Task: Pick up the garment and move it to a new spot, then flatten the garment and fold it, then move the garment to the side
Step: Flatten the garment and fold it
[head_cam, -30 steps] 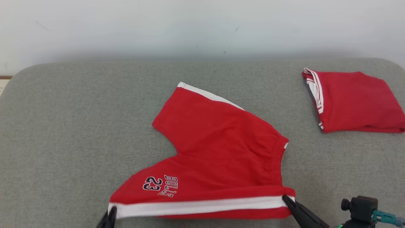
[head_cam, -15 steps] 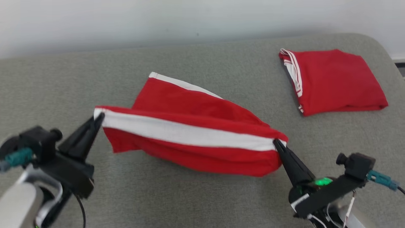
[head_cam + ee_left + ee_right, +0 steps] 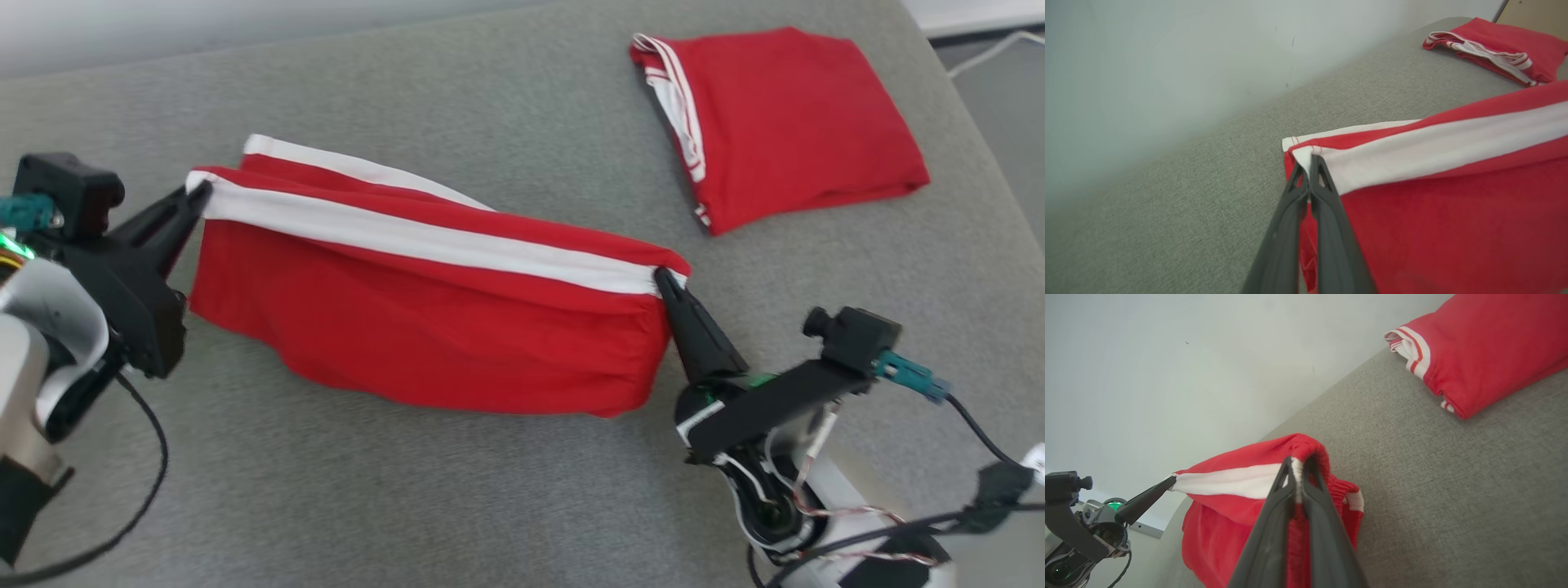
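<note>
The red jersey shorts point(image 3: 424, 327) sag in a soft tube over the middle of the grey coarse-woven worktop point(image 3: 506, 90), their white side stripe point(image 3: 424, 238) pulled taut between both hands. The left hand point(image 3: 198, 189) is pinched closed on the hem corner, the right hand point(image 3: 661, 278) on the gathered waistband; another red garment point(image 3: 784, 114) lies folded square near the far right corner

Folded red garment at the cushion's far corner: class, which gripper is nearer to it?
Right. The right gripper pinches the shorts at the end nearest the folded red garment; the left gripper holds their opposite, far end.
</note>
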